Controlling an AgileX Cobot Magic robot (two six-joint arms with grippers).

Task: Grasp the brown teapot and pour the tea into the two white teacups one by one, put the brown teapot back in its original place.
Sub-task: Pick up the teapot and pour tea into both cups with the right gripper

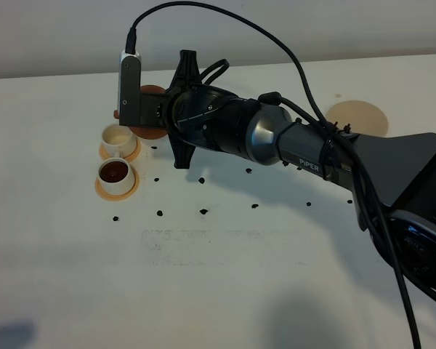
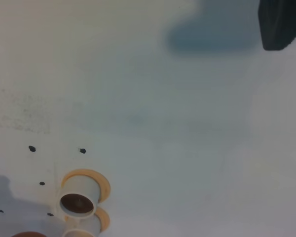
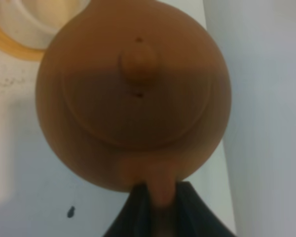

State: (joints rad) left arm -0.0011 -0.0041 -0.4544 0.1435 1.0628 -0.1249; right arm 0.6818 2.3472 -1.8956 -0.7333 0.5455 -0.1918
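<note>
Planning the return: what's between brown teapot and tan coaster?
Exterior high view: only the right arm, spanning from brown teapot toward coaster; table under it hidden.

White tabletop (image 1: 225, 291), matte, with scattered small dark specks (image 1: 203, 211) and a faint smudged patch (image 1: 203, 240) mid-table. Plain pale wall (image 1: 58, 36) behind the far edge. Soft light, blurry grey shadows (image 1: 7, 336) at near edge.

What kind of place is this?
Probably a robot lab, not a kitchen: a plain white table, a black robot arm with cables, and a brown teapot with two white cups set out for practice.
</note>
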